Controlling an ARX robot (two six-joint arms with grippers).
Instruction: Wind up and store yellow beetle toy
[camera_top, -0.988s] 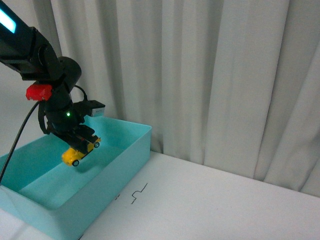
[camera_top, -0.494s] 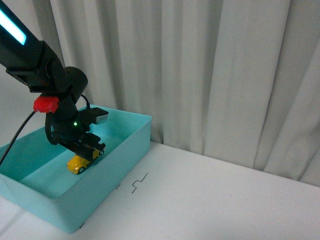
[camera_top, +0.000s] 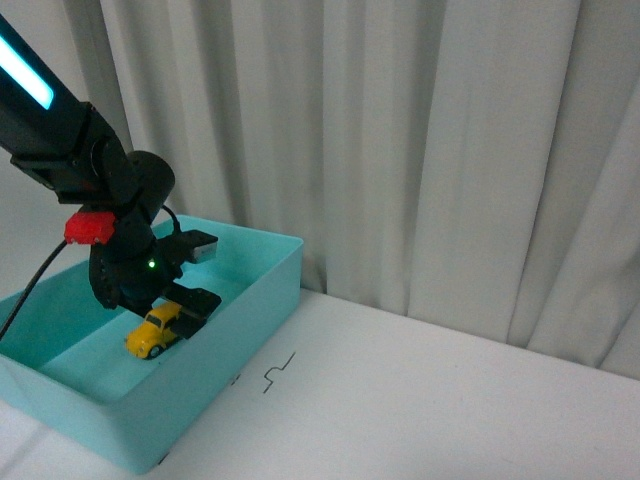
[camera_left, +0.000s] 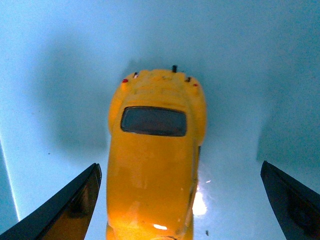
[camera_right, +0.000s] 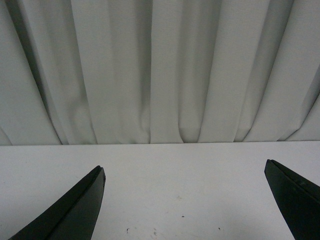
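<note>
Evidently the storing step is in hand. The yellow beetle toy sits on its wheels on the floor of the teal bin, directly under the left gripper and between its two fingers. In the left wrist view the jaws stand wide apart, one dark finger off each flank of the car, with bare bin floor showing on both sides. I judge the gripper to be spread and holding nothing, the toy resting free of it. The car's rear window and tail end point away from the wrist, and its long axis runs roughly along the gripper's reach.

The right gripper is likewise spread and empty. It looks out over the white table toward the curtain, with nothing between its fingers.

With the toy down inside the bin, the task looks close to complete. What remains, by my reading, is clearing the left arm. That calls for a straight pull back and up along the gripper's own axis, jaws kept wide so neither finger clips the car's sides. It also needs enough rise before any sideways swing that the fingers pass over the bin's near wall. The front view cannot settle whether the finger beside the car touches it.
</note>
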